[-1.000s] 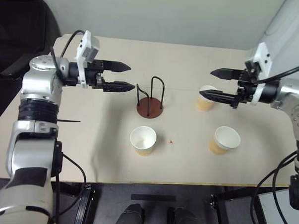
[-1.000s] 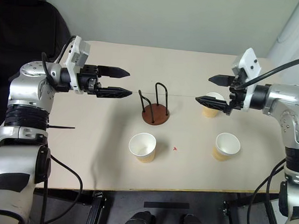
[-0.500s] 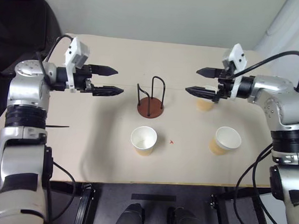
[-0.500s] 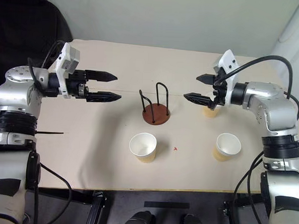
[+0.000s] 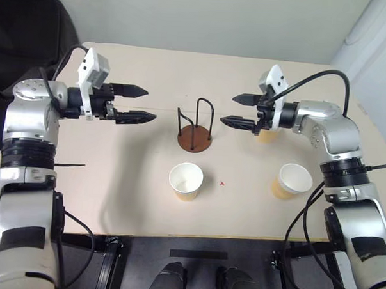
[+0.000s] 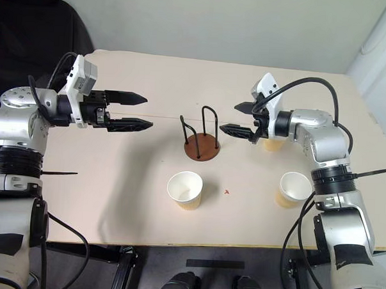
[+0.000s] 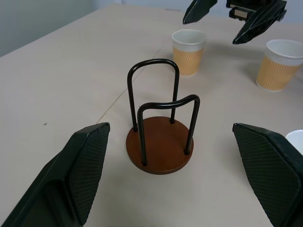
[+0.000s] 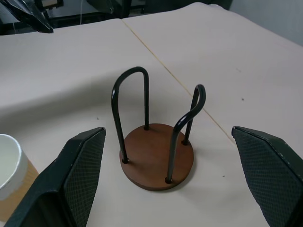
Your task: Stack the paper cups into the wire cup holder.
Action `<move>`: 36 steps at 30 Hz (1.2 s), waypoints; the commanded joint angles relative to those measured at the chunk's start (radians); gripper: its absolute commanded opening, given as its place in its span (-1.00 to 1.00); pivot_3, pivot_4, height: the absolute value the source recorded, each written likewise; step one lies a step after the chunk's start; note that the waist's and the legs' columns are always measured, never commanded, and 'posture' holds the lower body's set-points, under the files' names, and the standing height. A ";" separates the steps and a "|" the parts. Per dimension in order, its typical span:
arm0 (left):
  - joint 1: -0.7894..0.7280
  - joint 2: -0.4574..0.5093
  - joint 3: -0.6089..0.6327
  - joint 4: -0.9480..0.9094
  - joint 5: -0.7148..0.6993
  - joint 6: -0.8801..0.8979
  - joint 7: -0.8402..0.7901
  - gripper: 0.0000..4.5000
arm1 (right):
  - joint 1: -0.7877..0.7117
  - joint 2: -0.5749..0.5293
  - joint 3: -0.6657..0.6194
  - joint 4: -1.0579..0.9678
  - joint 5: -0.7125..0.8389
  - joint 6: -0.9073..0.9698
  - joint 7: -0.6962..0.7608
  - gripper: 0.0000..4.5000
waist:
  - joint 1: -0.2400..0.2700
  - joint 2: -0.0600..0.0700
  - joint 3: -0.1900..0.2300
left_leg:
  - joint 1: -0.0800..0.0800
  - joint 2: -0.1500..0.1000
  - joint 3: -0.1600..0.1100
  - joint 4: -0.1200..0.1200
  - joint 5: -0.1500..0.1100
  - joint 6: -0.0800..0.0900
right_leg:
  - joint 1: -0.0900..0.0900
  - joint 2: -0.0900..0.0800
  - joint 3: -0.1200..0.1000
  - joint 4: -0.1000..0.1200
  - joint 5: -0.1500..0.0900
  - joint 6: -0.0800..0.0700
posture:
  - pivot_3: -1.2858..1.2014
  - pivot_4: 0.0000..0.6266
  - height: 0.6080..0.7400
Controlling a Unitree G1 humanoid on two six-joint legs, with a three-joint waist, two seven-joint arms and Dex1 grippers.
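Holder stands empty between the two claws: wire cup holder [image 5: 194, 132], brown disc base with two black wire loops, upright on the table [image 5: 134, 180]. Left gripper [image 5: 138, 104] hangs above the table to one side of it, right gripper [image 5: 237, 111] to the other, both pointing inward at it and apart from it. Both are spread wide with nothing in them.

Cups: three paper cups, all upright, none stacked, none in the holder.
- One cup [image 5: 185, 181] sits nearer the robot than the holder, below and between the two claws, well clear of both.
- Second cup [image 5: 266, 134] is just behind the right claw's fingers, partly hidden by the wrist (contact not visible; looks apart).
- Third cup [image 5: 291, 181] is under the right forearm, nearer the robot than that claw.

My read on layout: holder is central so either arm can reach it; two cups lie on the right arm's side, one in the middle. Wide jaws suit a pre-grasp stance, since a cup needs near full span. Neither claw is lined up on a cup, so first pick not yet begun.

Writing: no brand, label or text readable on cups, holder or table. Only a small red mark [image 5: 221, 182] on the tabletop, right of the middle cup.
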 commanded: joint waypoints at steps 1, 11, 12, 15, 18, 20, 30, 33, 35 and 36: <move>-0.004 0.016 0.027 -0.046 -0.020 0.008 -0.001 0.98 | -0.030 0.004 -0.010 -0.006 -0.015 -0.033 0.009 0.94 | 0.000 0.000 0.000 | 0.000 0.000 0.000 0.000 0.000 0.000 | 0.000 0.000 0.000 0.000 0.000 0.000 | 0.03 -0.52 1.00; 0.068 -0.042 -0.031 -0.167 -0.042 0.070 -0.033 0.98 | 0.033 -0.100 -0.057 -0.233 0.026 0.082 0.040 0.94 | 0.004 0.000 0.000 | -0.002 0.000 0.000 0.000 0.000 0.000 | -0.001 0.000 0.000 0.000 0.000 0.000 | 0.03 -0.52 1.00; 0.069 -0.043 -0.034 -0.170 -0.043 0.074 -0.038 0.98 | 0.038 -0.107 -0.061 -0.250 0.031 0.094 0.037 0.94 | 0.003 0.000 0.000 | -0.002 0.000 0.000 0.000 0.000 0.000 | -0.001 0.000 0.000 0.000 0.000 0.000 | 0.03 -0.52 1.00; 0.056 -0.048 -0.051 -0.153 -0.028 0.064 -0.042 0.98 | 0.060 -0.134 -0.085 -0.326 0.052 0.138 0.024 0.94 | 0.001 0.000 0.000 | -0.002 0.000 0.000 0.000 0.001 -0.001 | -0.001 0.000 0.000 0.000 0.000 0.000 | 0.03 -0.52 1.00; 0.031 -0.076 -0.069 -0.121 -0.001 0.045 -0.014 0.98 | 0.085 -0.171 -0.121 -0.430 0.087 0.199 0.010 0.94 | 0.003 0.000 0.000 | -0.001 0.000 0.000 0.000 0.001 -0.001 | -0.001 0.000 0.000 0.001 0.000 0.000 | 0.03 -0.52 1.00; 0.026 -0.090 -0.078 -0.112 0.010 0.036 -0.006 0.98 | 0.098 -0.194 -0.138 -0.485 0.112 0.237 0.003 0.94 | 0.005 0.000 0.000 | -0.002 0.000 0.000 0.001 0.001 -0.001 | -0.001 0.000 0.000 0.001 0.000 0.000 | 0.03 -0.52 1.00; 0.016 -0.155 -0.118 -0.083 0.055 0.018 0.035 0.98 | 0.127 -0.278 -0.182 -0.622 0.188 0.326 -0.029 0.94 | 0.004 0.000 0.000 | 0.000 0.000 0.000 0.001 0.001 -0.001 | 0.000 0.000 0.000 0.002 0.000 0.000 | 0.03 -0.52 1.00; 0.000 -0.179 -0.125 -0.057 0.072 0.004 0.060 0.98 | 0.132 -0.280 -0.188 -0.637 0.201 0.336 -0.046 0.94 | 0.004 0.000 0.000 | 0.000 0.000 0.000 0.002 0.001 -0.001 | 0.000 0.000 0.000 0.003 0.000 0.000 | 0.03 -0.52 1.00; -0.002 -0.195 -0.129 -0.050 0.083 -0.007 0.078 0.98 | 0.139 -0.283 -0.192 -0.645 0.208 0.339 -0.053 0.94 | 0.005 0.000 0.000 | 0.000 0.000 0.000 0.002 0.001 -0.001 | 0.000 0.000 0.000 0.004 0.000 0.000 | 0.03 -0.52 1.00; -0.005 -0.204 -0.127 -0.044 0.086 -0.012 0.092 0.98 | 0.142 -0.282 -0.192 -0.648 0.210 0.342 -0.057 0.94 | 0.005 0.000 0.000 | 0.000 0.000 0.000 0.002 0.001 -0.001 | 0.000 0.000 0.000 0.004 0.000 0.000 | 0.03 -0.52 1.00</move>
